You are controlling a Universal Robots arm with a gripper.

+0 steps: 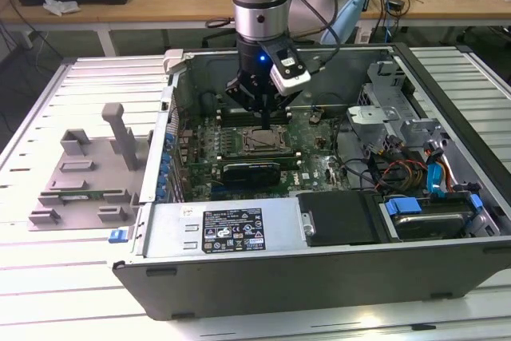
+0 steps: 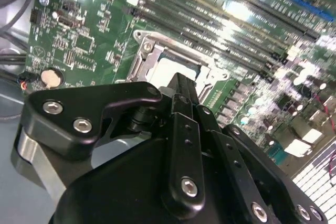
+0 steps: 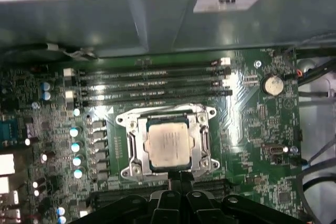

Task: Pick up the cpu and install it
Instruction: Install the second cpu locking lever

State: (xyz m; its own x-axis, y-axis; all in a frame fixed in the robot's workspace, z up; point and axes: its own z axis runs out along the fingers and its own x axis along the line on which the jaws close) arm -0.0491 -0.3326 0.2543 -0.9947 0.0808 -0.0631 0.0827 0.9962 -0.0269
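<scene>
Black gripper (image 3: 181,178) low inside the open grey metal computer case (image 1: 319,277). Jaws together in the first wrist view, nothing between them. The cpu (image 3: 168,144), a small flat square chip with a pale silver-grey top, lies just beyond the fingertips, seated flat inside the dark metal-framed socket (image 3: 134,150) on the green motherboard (image 3: 247,145). Whether the tips touch the socket frame cannot be told.

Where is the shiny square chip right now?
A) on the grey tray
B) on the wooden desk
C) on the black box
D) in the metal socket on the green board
D: in the first wrist view the cpu lies flat inside the metal-framed socket on the green motherboard.
</scene>
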